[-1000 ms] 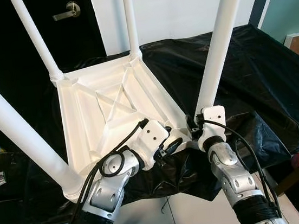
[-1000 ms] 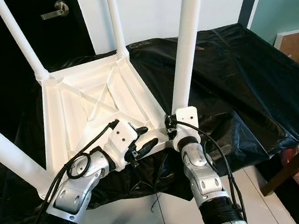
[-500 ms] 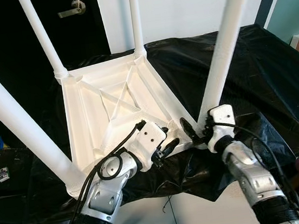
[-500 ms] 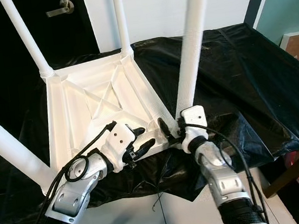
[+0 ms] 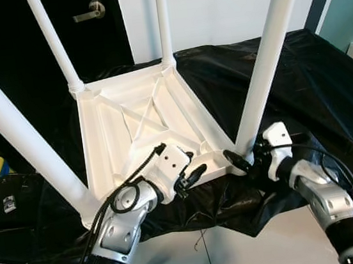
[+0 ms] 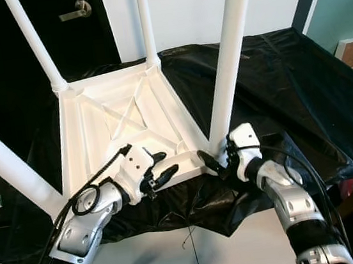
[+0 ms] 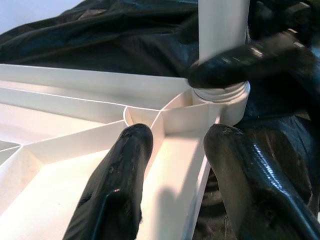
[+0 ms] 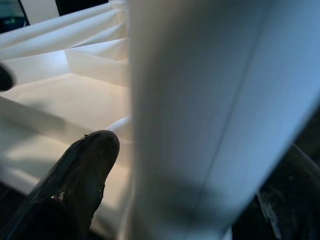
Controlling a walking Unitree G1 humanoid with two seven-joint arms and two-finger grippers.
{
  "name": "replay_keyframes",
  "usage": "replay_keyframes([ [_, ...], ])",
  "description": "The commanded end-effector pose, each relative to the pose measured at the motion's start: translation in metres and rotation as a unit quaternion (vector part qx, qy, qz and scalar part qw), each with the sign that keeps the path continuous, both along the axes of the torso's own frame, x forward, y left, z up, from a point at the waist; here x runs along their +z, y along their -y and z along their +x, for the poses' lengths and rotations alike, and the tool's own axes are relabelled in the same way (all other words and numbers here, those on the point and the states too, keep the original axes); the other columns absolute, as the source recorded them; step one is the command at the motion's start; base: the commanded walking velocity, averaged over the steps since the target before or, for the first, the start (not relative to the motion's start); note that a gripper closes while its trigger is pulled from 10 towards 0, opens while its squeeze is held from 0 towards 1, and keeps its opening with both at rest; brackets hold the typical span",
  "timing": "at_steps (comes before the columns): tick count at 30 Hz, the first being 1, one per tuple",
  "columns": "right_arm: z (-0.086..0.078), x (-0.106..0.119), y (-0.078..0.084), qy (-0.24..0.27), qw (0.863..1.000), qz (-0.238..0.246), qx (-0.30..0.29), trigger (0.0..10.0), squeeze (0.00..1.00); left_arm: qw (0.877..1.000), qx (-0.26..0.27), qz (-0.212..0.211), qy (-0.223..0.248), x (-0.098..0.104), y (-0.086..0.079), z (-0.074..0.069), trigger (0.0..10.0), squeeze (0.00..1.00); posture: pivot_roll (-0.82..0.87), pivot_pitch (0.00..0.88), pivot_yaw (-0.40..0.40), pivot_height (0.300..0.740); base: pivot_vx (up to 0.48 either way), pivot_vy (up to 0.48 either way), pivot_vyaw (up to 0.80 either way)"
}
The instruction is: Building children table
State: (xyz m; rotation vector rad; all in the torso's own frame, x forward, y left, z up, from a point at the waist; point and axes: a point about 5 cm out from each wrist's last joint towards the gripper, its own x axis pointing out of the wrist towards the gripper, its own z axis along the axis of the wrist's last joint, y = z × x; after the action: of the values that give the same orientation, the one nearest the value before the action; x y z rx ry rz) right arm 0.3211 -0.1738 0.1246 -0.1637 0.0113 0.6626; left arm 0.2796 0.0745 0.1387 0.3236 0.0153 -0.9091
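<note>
Table (image 5: 131, 128) lies upside down on the black-draped counter (image 5: 324, 75), just ahead of both hands. From the head views, the right hand (image 5: 247, 160) wraps the near leg (image 5: 261, 76) at its socket, while the left hand (image 5: 191, 175) straddles the frame rim beside it. Left wrist: fingers (image 7: 120, 185) parted, rim between them. Right wrist: leg between the fingers (image 8: 82, 165). Leg-tightening step, I'd judge; next comes a firm twist.

Both silver arms come up from the bottom of the frame, elbows bent. Left gripper (image 5: 196, 173) sits low center, fingers (image 7: 117, 187) spread apart. Right gripper (image 5: 244, 158), lower right, points left with fingers (image 8: 80, 175) open around the leg.
</note>
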Motion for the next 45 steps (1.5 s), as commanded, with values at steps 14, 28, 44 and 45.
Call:
replay_keyframes([
  [14, 0.011, -0.010, -0.015, -0.014, 0.999, -0.012, 0.047, 0.0, 0.00, 1.000, -0.004, 0.020, -0.002, 0.006, -0.011, 0.003, 10.0, 0.00, 0.04, 0.008, 0.015, 0.740, 0.000, 0.000, 0.00],
  [28, -0.005, -0.024, -0.013, -0.017, 0.999, 0.023, -0.036, 10.0, 0.00, 1.000, 0.000, 0.017, -0.008, 0.005, -0.011, 0.002, 10.0, 0.00, 0.01, 0.099, 0.009, 0.740, 0.000, 0.000, 0.00],
  [44, -0.021, -0.030, -0.068, -0.045, 0.937, 0.093, -0.334, 10.0, 0.00, 1.000, -0.011, -0.007, -0.016, 0.006, 0.007, 0.002, 10.0, 0.00, -0.02, 0.134, 0.007, 0.740, 0.000, 0.000, 0.00],
  [45, -0.022, -0.030, -0.073, -0.051, 0.937, 0.099, -0.332, 10.0, 0.00, 1.000, -0.011, -0.007, -0.014, 0.007, 0.007, 0.002, 10.0, 0.00, -0.02, 0.130, 0.003, 0.740, 0.000, 0.000, 0.00],
])
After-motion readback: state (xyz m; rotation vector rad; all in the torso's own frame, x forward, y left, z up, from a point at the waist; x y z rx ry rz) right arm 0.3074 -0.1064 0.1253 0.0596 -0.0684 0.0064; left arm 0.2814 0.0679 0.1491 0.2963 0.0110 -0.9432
